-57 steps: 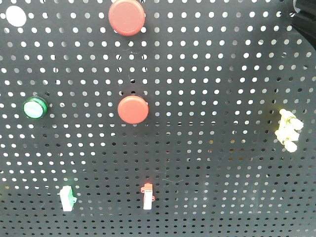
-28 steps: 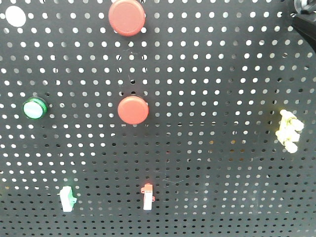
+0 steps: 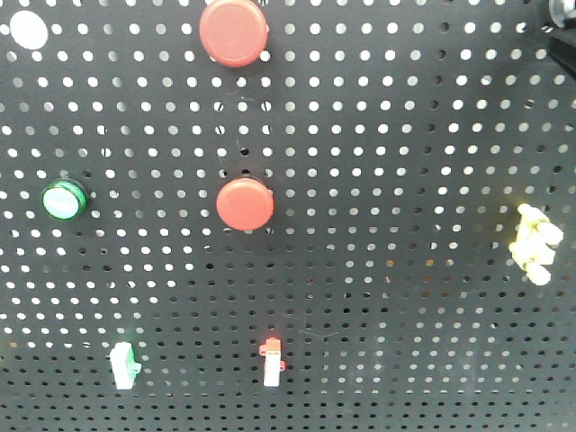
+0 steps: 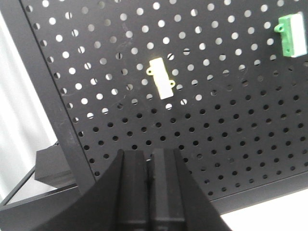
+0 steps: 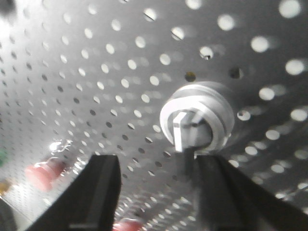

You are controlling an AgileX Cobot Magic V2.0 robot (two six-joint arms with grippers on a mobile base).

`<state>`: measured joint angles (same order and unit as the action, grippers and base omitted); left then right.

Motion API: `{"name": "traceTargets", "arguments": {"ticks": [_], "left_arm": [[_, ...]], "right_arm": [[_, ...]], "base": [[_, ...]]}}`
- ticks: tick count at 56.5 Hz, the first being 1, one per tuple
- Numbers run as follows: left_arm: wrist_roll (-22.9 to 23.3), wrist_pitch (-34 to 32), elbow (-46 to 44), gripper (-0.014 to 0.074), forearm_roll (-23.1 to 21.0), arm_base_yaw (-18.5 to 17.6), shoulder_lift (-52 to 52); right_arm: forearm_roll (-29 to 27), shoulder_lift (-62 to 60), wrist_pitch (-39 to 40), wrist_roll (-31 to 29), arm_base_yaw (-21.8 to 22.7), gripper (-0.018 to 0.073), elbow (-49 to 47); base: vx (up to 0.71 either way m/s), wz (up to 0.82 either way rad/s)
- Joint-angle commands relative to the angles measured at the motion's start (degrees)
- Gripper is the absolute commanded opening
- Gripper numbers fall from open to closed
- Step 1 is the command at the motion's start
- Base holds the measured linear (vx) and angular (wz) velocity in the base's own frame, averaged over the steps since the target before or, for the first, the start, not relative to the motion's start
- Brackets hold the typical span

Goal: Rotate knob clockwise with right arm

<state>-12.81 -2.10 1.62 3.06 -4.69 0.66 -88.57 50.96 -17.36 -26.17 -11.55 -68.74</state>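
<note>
Knob sits at one o'clock above my right gripper, jaws spread wide, its lower rim just over the three-o'clock jaw; open pegboard at ten. Left gripper is pinched closed.

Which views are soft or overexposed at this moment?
Right wrist view: soft throughout, with the knob hazy and the right arm's dark fingers out of focus. Front view: fairly sharp, but the yellow switch glows overexposed and the holes are backlit. Left wrist view: the pegboard is crisp, and the white background at left is blown out.
</note>
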Motion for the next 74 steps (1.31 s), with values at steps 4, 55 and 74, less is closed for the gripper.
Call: {"name": "traceTargets", "arguments": {"ticks": [4,55,74], "left_arm": [[0.2,-4.4,1.9,-0.0006,-0.3,-0.4,0.9],[0.2,-4.4,1.9,-0.0006,-0.3,-0.4,0.9],[0.2,-4.4,1.9,-0.0006,-0.3,-0.4,0.9]], "right_arm": [[2.7,-8.9,-5.3,-0.5,-0.3,0.0378,-5.7],[62.3,-11.8,-22.2,2.9,-0.3,-0.0008,-5.6],[82.4,-13.1,-22.1,10.3,-0.3,-0.0008,-5.6]], "base": [[0.01,0.03],[0.0,0.0],[0.0,0.0]]}}
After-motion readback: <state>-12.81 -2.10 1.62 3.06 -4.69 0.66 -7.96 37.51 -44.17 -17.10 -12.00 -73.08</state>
